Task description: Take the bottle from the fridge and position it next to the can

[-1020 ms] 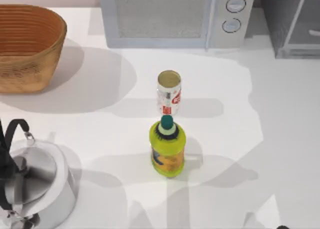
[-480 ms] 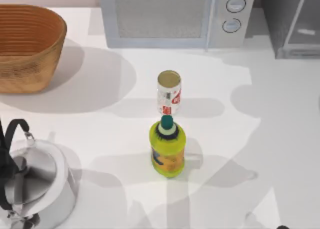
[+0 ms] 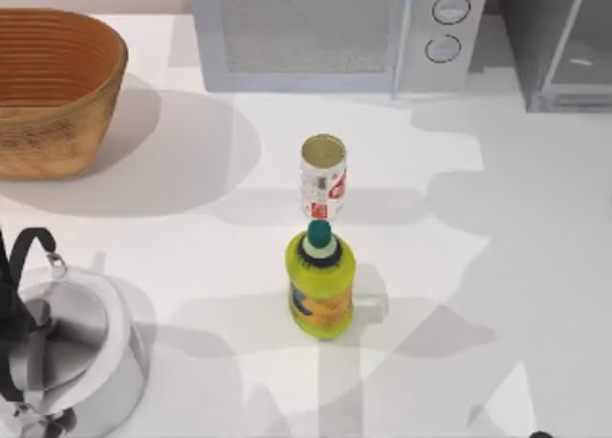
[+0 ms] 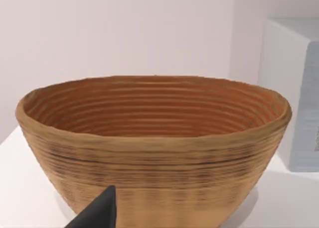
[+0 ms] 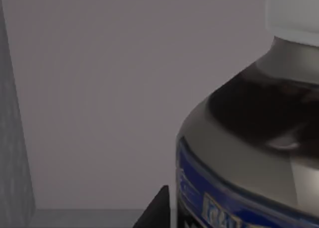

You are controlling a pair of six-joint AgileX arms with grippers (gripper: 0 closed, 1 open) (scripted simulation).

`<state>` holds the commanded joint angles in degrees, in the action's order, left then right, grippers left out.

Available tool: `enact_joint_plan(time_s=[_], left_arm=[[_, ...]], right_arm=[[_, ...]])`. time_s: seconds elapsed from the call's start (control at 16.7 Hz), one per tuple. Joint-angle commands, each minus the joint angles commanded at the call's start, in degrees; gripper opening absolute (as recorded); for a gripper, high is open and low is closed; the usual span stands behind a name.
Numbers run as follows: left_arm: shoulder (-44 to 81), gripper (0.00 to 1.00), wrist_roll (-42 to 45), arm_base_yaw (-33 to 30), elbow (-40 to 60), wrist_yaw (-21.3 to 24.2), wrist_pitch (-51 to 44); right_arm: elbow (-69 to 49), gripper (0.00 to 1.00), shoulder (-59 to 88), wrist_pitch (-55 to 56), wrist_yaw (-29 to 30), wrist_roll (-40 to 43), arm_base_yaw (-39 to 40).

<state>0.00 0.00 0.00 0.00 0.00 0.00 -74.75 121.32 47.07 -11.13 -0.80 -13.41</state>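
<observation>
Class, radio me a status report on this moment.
Right gripper inside grey fridge, beside dark white-capped bottle. White red-marked can waits mid-table; yellow-green bottle close in front. Left gripper faces wicker basket.

One dark fingertip of the left gripper [image 4: 97,213] and of the right gripper [image 5: 157,210] shows.

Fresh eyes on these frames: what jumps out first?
Mid-table, the fat yellow-green bottle stands just in front of the can. The right wrist view sits close against the dark bottle with its blue label inside the grey fridge. The woven basket sits far left, the kettle at the near left.
</observation>
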Motion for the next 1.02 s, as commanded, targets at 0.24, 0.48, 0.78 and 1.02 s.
enact_joint_plan(time_s=[0.24, 0.48, 0.78, 1.02], left_arm=[[0.0, 1.0, 0.0, 0.0, 0.0, 0.0, 0.0], [0.0, 1.0, 0.0, 0.0, 0.0, 0.0, 0.0], [0.0, 1.0, 0.0, 0.0, 0.0, 0.0, 0.0], [0.0, 1.0, 0.0, 0.0, 0.0, 0.0, 0.0]], right_arm=[[10.94, 0.0, -7.38, 3.48, -1.54, -0.11, -1.48], [25.75, 0.0, -16.31, 7.71, -3.61, -0.11, -3.26], [33.86, 0.0, -22.33, 10.85, -5.08, -0.08, -4.55], [33.68, 0.0, -21.92, 10.79, -4.89, -0.18, -4.1]])
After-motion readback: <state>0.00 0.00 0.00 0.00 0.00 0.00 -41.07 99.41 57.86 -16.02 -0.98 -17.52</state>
